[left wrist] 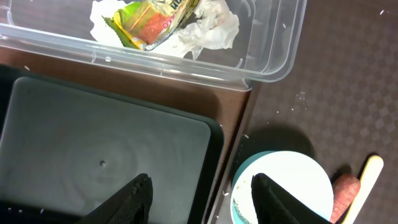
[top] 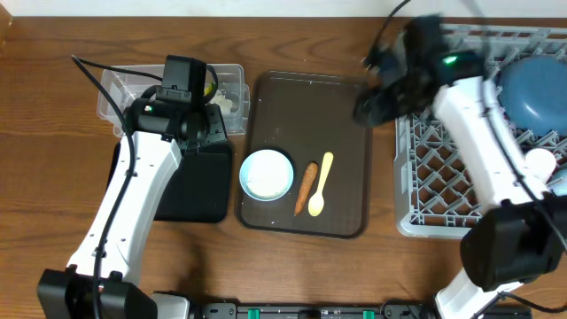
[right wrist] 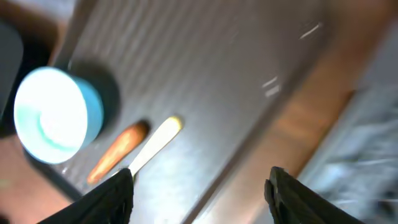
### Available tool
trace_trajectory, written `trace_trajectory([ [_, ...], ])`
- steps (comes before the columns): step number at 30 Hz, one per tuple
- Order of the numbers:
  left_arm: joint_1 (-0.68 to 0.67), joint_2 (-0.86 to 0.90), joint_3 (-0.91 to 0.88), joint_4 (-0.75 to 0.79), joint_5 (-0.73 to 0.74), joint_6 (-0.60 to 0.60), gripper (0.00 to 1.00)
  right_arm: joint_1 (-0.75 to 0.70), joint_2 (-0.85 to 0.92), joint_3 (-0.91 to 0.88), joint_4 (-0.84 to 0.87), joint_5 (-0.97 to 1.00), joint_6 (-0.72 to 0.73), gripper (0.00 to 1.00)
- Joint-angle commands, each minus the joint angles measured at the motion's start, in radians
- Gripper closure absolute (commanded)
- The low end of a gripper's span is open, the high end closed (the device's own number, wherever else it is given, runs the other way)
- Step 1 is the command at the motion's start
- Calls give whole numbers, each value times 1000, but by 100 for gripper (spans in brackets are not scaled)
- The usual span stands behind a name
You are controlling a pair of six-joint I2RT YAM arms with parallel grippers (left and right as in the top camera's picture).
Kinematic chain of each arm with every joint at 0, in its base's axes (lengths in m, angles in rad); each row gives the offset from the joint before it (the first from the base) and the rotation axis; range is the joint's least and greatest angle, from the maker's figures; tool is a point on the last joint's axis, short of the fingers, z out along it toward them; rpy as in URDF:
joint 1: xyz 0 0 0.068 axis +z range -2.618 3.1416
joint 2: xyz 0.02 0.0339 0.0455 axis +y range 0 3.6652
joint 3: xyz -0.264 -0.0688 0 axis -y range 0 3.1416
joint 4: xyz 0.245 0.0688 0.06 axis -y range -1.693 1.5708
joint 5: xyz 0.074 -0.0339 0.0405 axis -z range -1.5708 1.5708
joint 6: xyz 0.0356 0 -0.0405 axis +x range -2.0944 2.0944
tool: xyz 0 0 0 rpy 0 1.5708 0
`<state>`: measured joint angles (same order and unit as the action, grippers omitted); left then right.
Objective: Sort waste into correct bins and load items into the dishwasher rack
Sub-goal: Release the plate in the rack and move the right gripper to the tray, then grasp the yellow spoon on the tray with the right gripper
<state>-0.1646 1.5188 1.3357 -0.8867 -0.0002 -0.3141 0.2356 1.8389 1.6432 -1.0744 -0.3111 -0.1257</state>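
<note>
Overhead view, left to right: clear tub [top: 115, 89] at the back-left, black tray [top: 199, 190] just in front of it. Left wrist view shows the crumpled tissue [left wrist: 214, 28] and yellow-orange wrapper [left wrist: 149, 18] lying together inside the tub. The left gripper [left wrist: 200, 183] hangs over the black tray's right edge - jaws spread, nothing between them.

Brown serving tray [top: 337, 115] sits mid-table. On it are the white bowl [top: 267, 174] at the front-left, then the carrot stick [top: 305, 189], then the yellow spoon [top: 321, 184], stick and spoon side by side and near each other.

Right gripper [right wrist: 202, 177], motion-blurred, is above the serving tray's right side - jaws wide apart, empty. Dishwasher rack [top: 425, 168] stands far right with the dark blue plate [top: 532, 89] in its back part.
</note>
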Motion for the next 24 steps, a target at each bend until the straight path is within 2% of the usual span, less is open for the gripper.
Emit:
trace_trajectory([
  [1,4,2,11,-3,-11,3,46,76,0,-99,14,2,104,33],
  [5,4,2,11,-3,-11,3,46,167,0,-217,66,29,187,33],
  [13,4,2,10,-4,-11,3,46,319,0,-360,138,238,387,33],
  [24,4,2,10,-30,-11,3,46,394,0,-448,256,268,517,35],
])
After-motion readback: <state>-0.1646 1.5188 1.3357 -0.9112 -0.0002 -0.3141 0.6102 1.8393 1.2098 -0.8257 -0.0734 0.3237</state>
